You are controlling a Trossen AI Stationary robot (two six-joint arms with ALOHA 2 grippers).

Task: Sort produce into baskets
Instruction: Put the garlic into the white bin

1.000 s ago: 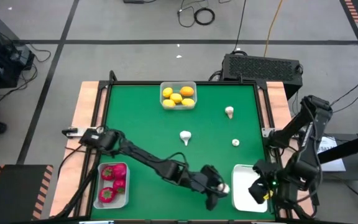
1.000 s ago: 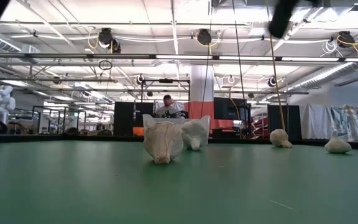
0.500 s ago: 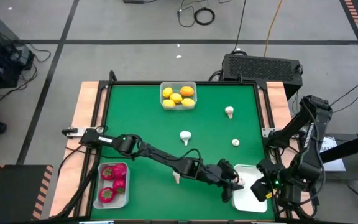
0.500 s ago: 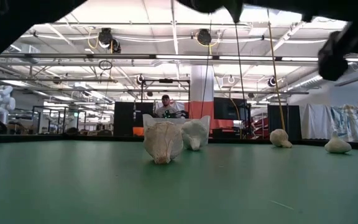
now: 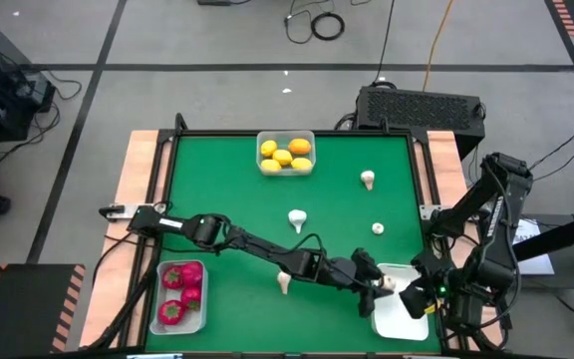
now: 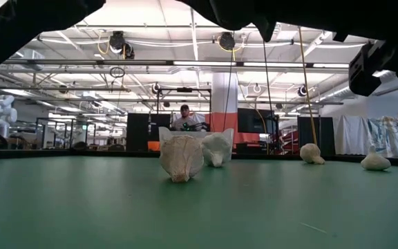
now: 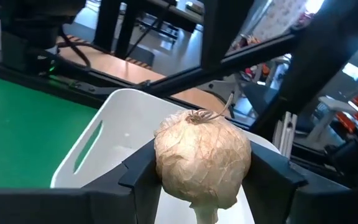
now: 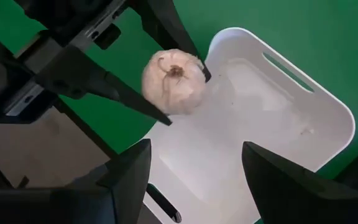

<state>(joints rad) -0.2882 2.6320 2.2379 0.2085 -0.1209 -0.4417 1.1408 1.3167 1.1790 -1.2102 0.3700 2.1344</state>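
Observation:
My left gripper (image 5: pixel 384 287) reaches across the table from the left and is shut on a whitish bulb-shaped produce piece (image 7: pixel 201 155). It holds the piece over the left rim of the white basket (image 5: pixel 405 311) at the near right. The right wrist view also shows the piece (image 8: pixel 173 81) above that basket (image 8: pixel 291 130). My right gripper (image 8: pixel 194 180) is open and empty above the same basket. Several whitish pieces lie on the green mat, among them three (image 5: pixel 297 218) (image 5: pixel 367 179) (image 5: pixel 284 284). The lemons sit in the far basket (image 5: pixel 286 153) and the red pieces in the near-left basket (image 5: pixel 180 295). My left gripper pinches the whitish piece by its two opposite sides (image 7: pixel 161 158) between its two fingers (image 7: pixel 138 171). The fingers come from the table's left. The piece is lifted clear, above the basket's rim, with its stalk (image 7: pixel 205 211) hanging below the fingers.
The right arm's body (image 5: pixel 486 249) stands past the table's right edge. A black box (image 5: pixel 422 105) sits behind the far edge. Wooden strips (image 5: pixel 138 199) border the mat. The low view shows the whitish pieces (image 6: pixel 182 158) (image 6: pixel 311 153) on the mat.
My left gripper, still shut on the whitish piece, has gone toward the table's right edge and now holds it over the basket's left rim. Its arm has uncovered a whitish piece lying on the mat near the front.

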